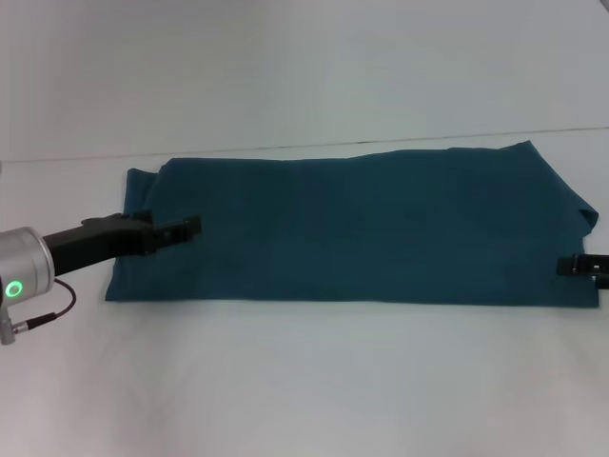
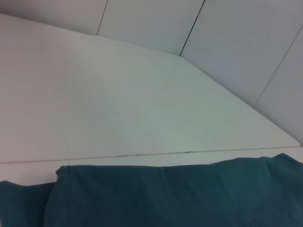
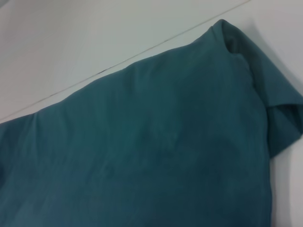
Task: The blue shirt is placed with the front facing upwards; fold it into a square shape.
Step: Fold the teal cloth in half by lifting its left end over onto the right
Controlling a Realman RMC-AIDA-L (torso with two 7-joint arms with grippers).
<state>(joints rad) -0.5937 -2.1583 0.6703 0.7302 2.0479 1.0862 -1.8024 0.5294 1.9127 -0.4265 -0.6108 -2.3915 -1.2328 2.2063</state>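
Observation:
The blue shirt (image 1: 362,228) lies flat on the white table (image 1: 304,381) as a long band running left to right, plain teal side up, with no lettering showing. My left gripper (image 1: 193,227) reaches in low over the shirt's left end. My right gripper (image 1: 563,266) pokes in at the shirt's right end, near its front corner, mostly cut off by the picture's edge. The left wrist view shows the shirt's far edge (image 2: 180,194), and the right wrist view shows its folded right-hand corner (image 3: 156,156).
A thin seam (image 1: 381,141) crosses the table just behind the shirt. White table surface stretches in front of the shirt and beyond the seam. Pale wall panels (image 2: 236,42) stand at the back.

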